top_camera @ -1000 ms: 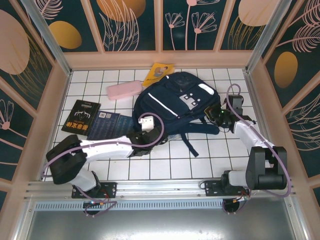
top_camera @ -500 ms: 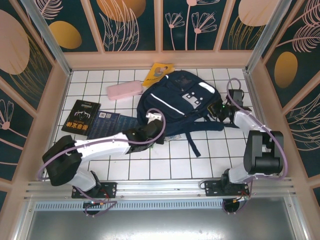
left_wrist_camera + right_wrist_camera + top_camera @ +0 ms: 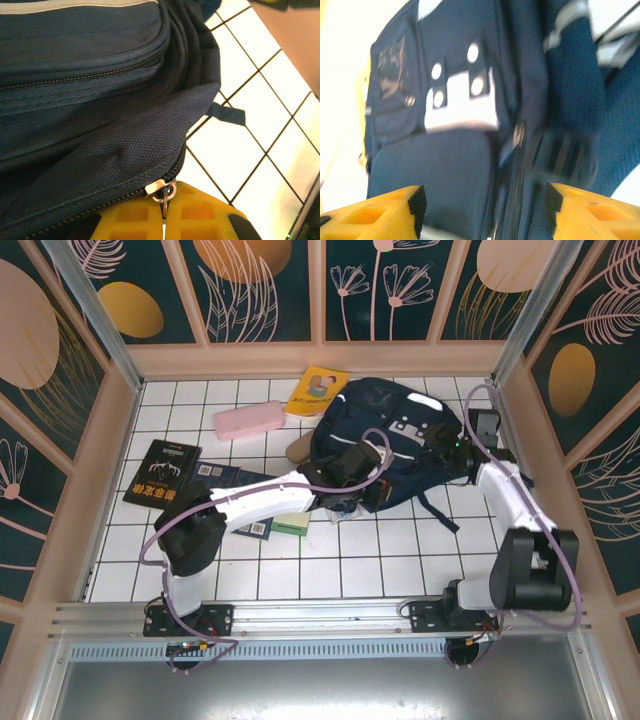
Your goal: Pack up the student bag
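Backpack (image 3: 395, 430) of navy-blue fabric, white-striped, lies at upper centre-right of the white tiled table (image 3: 300, 570). My left gripper (image 3: 163, 222) is closed, pinching its small metal zipper pull (image 3: 165, 192). My right gripper (image 3: 485, 210) is spread wide before the bag's front, clasping nothing.

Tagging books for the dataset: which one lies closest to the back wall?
The yellow book, beside the student bag. The black book and the dark blue book lie nearer the arms, at the left.
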Motion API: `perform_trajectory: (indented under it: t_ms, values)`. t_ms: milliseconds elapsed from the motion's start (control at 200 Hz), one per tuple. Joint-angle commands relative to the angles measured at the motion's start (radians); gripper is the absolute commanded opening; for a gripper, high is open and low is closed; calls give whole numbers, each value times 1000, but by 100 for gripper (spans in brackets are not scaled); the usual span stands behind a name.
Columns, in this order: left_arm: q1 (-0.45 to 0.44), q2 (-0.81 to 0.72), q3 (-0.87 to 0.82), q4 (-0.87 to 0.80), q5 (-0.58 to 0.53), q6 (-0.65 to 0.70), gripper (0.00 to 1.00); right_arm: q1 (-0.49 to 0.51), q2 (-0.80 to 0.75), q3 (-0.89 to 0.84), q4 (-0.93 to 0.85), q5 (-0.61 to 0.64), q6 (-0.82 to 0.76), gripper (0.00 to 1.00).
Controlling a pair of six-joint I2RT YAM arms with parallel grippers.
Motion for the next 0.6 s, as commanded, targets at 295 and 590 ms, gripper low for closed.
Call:
perform_trajectory:
  t_ms: [295,590]
  values:
    - [5,47,58,-61,136,112,0,221,-224,-278,-17,-70,302,62]
    - [5,25,18,-58,129,94,0,286,-280,-291,-157,81,365,64]
